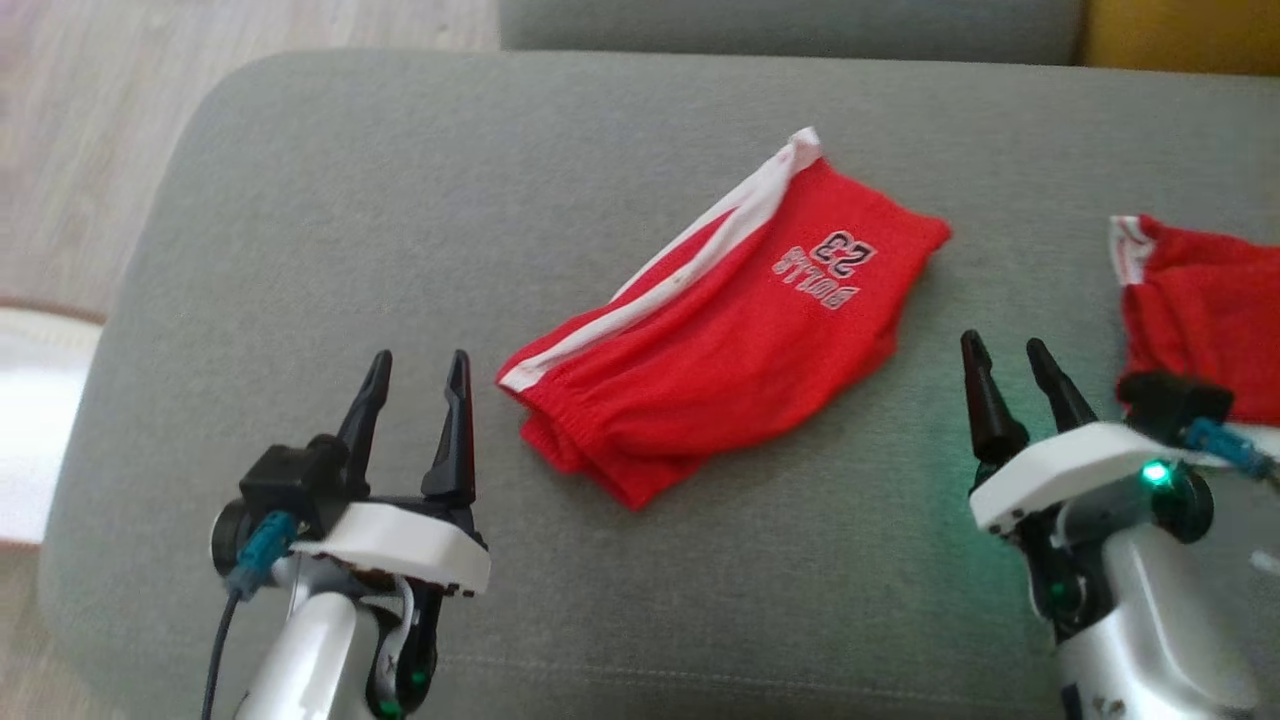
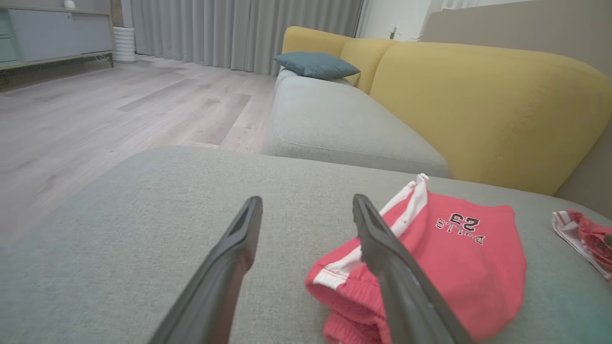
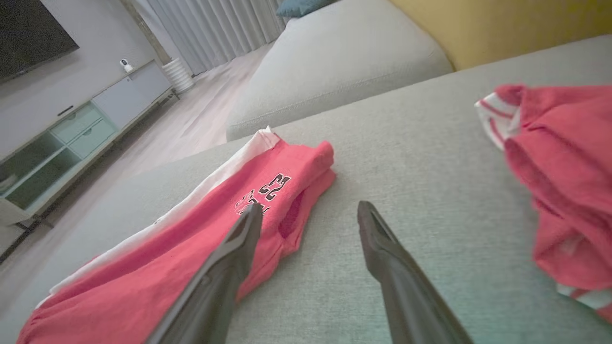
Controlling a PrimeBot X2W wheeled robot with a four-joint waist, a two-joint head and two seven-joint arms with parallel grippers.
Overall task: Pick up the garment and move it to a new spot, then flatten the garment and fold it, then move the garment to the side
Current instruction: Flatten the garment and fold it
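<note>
Shorts [image 1: 720, 330], red jersey with white side stripe and "23" print, lie folded mid-way on grey fabric sofa cushion [image 1: 350, 200], between the grippers. Second crumpled red garment [image 1: 1200, 310] sits at cushion's right, just beyond right gripper [image 1: 1003, 345]. Waistband end is near left gripper [image 1: 420, 358]. Both finger pairs spread, holding nothing.

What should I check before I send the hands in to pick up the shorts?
1. Left hand open and empty: ok.
2. Right hand open and empty: ok.
3. Shorts lying between the two hands, touching neither: ok.
4. Shorts flat: not ok, bunched at the waistband end.
5. Second red garment apart from the shorts: ok, though it is close beside the right hand.
6. Bare room on the grey cushion for a new spot: ok, on the left.
</note>
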